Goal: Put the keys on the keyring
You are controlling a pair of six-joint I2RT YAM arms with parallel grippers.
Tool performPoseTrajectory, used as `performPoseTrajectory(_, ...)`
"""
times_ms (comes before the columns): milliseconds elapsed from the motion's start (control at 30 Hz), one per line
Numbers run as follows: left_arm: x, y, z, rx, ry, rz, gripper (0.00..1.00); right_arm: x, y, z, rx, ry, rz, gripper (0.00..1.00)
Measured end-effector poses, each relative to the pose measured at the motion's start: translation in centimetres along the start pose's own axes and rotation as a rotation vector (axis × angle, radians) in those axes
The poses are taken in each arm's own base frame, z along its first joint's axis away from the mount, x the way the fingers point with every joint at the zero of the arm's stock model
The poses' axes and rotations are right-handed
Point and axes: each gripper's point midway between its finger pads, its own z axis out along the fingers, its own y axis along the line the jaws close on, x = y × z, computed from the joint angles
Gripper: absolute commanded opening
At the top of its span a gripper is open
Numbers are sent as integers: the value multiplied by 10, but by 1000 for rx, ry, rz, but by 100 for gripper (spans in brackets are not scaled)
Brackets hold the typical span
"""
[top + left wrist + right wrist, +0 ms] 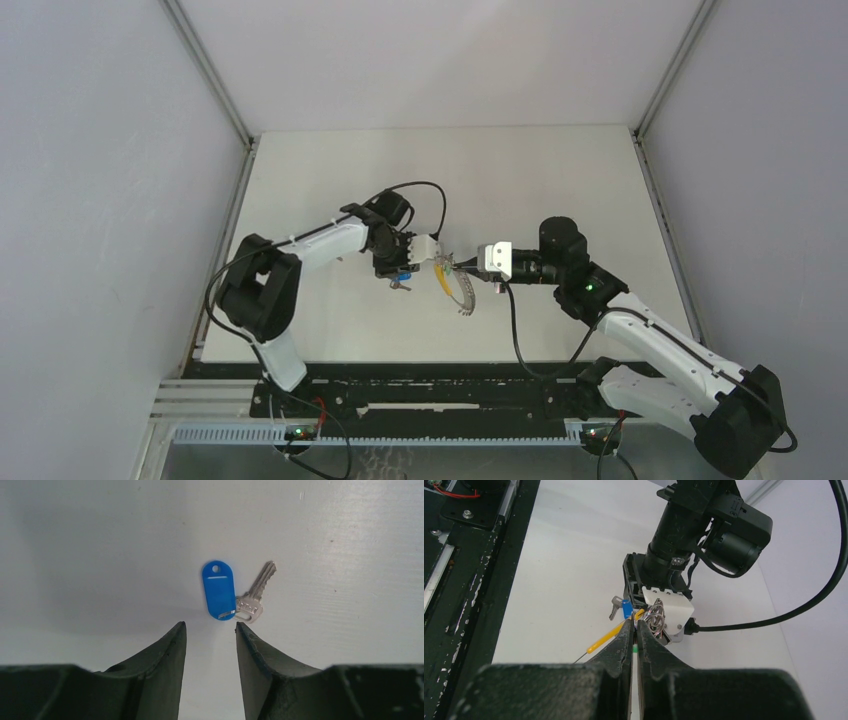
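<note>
Probably light and slippery, the blue key [218, 590] lies at twelve o'clock of the released left claw [210, 630]; pinch its plastic head, while the right claw [634, 625] clenches the keyring [654, 620].

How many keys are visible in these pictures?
1. The silver key with the blue tag lies on the table before the left end effector. Another may be hidden.
</note>
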Motion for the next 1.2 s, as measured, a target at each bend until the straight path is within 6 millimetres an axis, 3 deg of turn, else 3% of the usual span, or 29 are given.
performPoseTrajectory(267,-8,-8,21,11,36,43,47,0,1,0,-3,-2,0,0)
performPoseTrajectory(567,-13,-5,24,-51,60,28,51,-1,1,0,-7,-5,0,0)
performPoseTrajectory(667,-12,0,25,-86,86,-19,46,-1,1,0,-7,-4,0,0)
performPoseTrajectory(900,-19,40,30,-245,149,-200,36,-1,1,0,-7,-4,0,0)
performPoseTrajectory(1200,2,77,23,-379,149,-513,45,-1,1,0,-7,-4,0,0)
